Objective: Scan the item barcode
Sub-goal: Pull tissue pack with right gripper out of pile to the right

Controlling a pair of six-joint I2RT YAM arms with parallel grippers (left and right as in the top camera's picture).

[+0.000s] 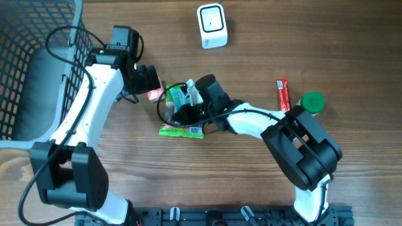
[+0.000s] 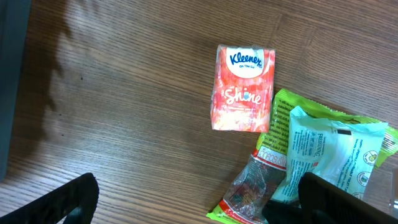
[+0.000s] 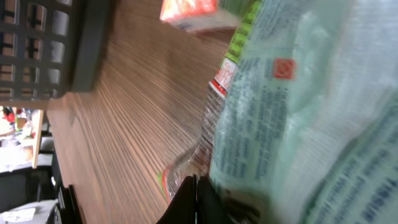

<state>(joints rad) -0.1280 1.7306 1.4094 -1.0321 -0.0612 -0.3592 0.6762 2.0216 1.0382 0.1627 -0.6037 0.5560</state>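
Note:
A pale teal packet [image 1: 187,95] [image 2: 326,152] is tilted up over a green snack bag [image 1: 181,130] [image 2: 278,121] at the table's middle. My right gripper [image 1: 188,108] [image 3: 196,186] is shut on the packet's lower edge, and the packet [image 3: 298,112] fills most of the right wrist view, close and blurred. The white barcode scanner [image 1: 212,26] stands at the far edge, well away from the packet. My left gripper [image 1: 152,80] [image 2: 199,205] hovers wide open just left of the pile, over an orange Kleenex pack [image 1: 155,95] [image 2: 244,88], holding nothing.
A dark wire basket [image 1: 38,63] [image 3: 43,43] takes up the far left. Just beyond the right arm lie a red bar [image 1: 283,94] and a green-capped item [image 1: 312,102].

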